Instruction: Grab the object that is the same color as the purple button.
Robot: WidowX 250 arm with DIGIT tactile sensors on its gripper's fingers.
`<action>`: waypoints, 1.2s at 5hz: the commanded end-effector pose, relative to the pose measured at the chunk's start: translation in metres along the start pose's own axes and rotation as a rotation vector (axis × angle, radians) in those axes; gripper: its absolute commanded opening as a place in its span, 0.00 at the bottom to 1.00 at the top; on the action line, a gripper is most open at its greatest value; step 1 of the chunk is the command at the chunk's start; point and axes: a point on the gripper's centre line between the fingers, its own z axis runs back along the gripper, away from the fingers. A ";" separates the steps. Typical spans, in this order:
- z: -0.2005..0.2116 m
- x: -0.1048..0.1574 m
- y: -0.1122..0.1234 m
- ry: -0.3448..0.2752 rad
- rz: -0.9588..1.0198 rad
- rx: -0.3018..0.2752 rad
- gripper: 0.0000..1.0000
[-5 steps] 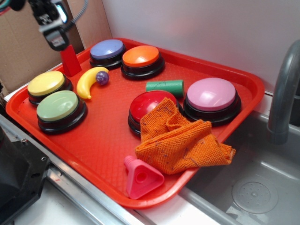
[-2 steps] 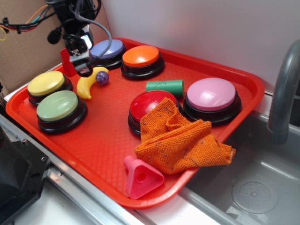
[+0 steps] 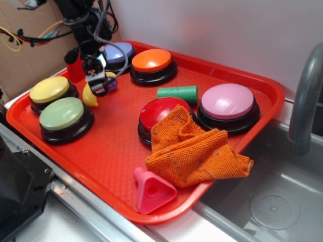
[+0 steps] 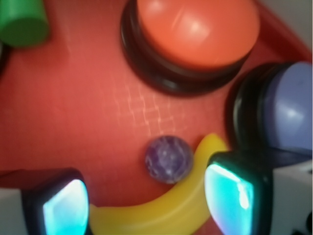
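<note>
The object, a small purple speckled ball point(image 4: 168, 159), rests on the red tray point(image 3: 116, 151) in the curve of a yellow toy banana point(image 4: 161, 210). In the exterior view the ball point(image 3: 112, 85) is partly hidden behind the arm. My gripper point(image 4: 146, 200) hangs open just above the banana, its two fingers straddling the banana's length. The ball sits slightly ahead of the gap, and nothing is held. The purple button point(image 4: 288, 112) stands close beside the right finger, at the tray's back left point(image 3: 121, 52).
Orange button point(image 3: 151, 60), yellow button point(image 3: 49, 89), green button point(image 3: 62, 114), red button point(image 3: 161, 112) and pink button point(image 3: 228, 101) crowd the tray. Also there: green cylinder point(image 3: 176, 93), orange cloth point(image 3: 194, 151), pink funnel point(image 3: 151, 190), red block point(image 3: 74, 70). Sink and faucet point(image 3: 305, 101) lie to the right.
The gripper has come down and moved right, from above the red block to just over the banana and ball. Nothing on the tray has moved.
</note>
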 end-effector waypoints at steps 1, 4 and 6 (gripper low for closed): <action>-0.007 0.012 0.016 -0.021 -0.006 0.047 1.00; -0.017 0.018 0.017 -0.049 -0.040 0.036 0.23; -0.016 0.019 0.015 -0.044 -0.044 0.044 0.00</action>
